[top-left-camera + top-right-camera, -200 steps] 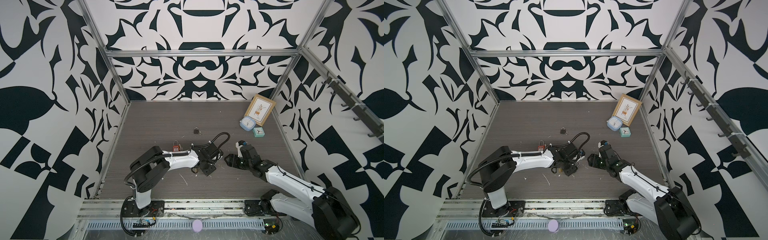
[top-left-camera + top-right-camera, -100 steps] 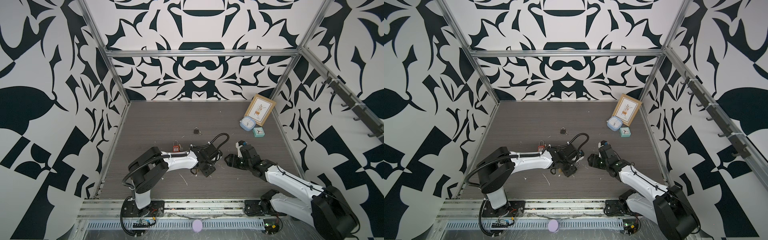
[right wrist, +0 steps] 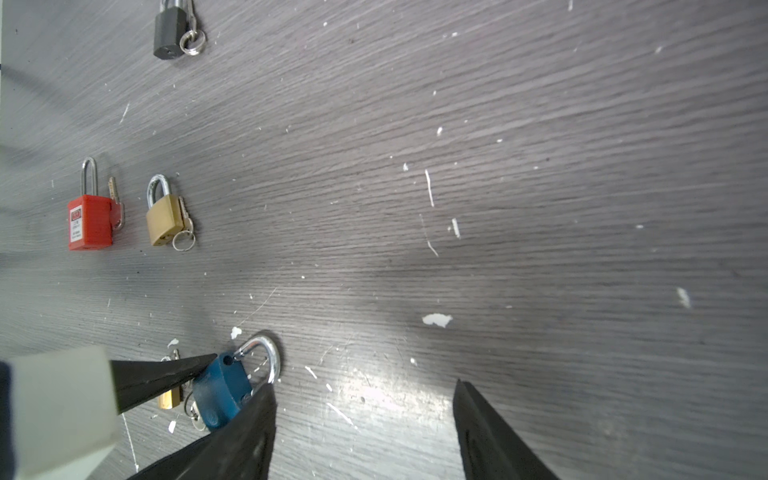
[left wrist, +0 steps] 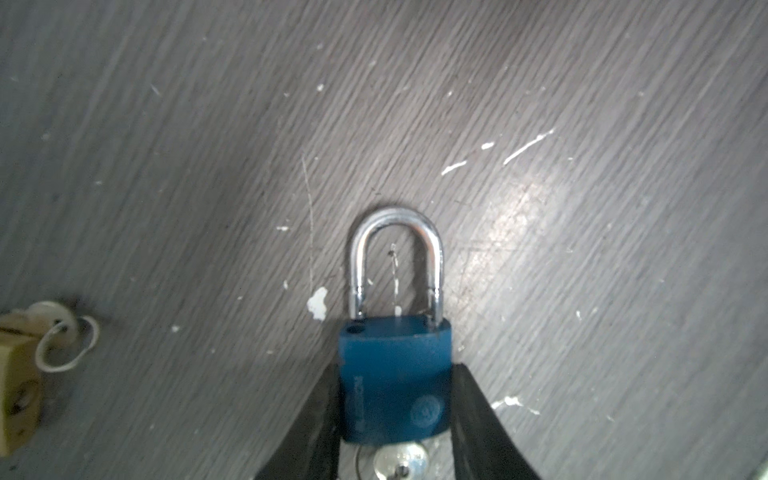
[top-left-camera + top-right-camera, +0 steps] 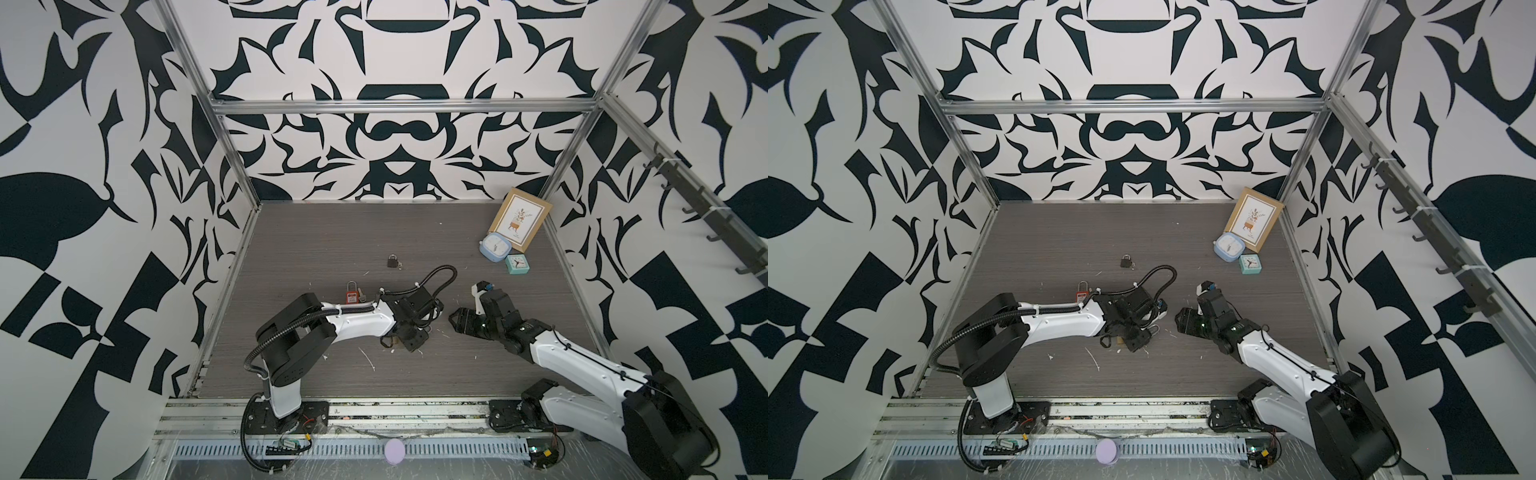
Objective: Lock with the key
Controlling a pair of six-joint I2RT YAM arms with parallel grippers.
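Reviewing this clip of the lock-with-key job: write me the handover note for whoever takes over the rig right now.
Left gripper: jaws closed on the body of the blue padlock, low at the table.
Right gripper: open, empty, right beside that padlock.
Key: sits in the blue padlock's keyhole.
Shackle: one leg is out of its hole, so it is not locked.
Red padlock, brass padlock and black padlock lie apart from both grippers.
Done: blue padlock grasped.
Left: probably press the shackle home and turn the key, likely with the right gripper.
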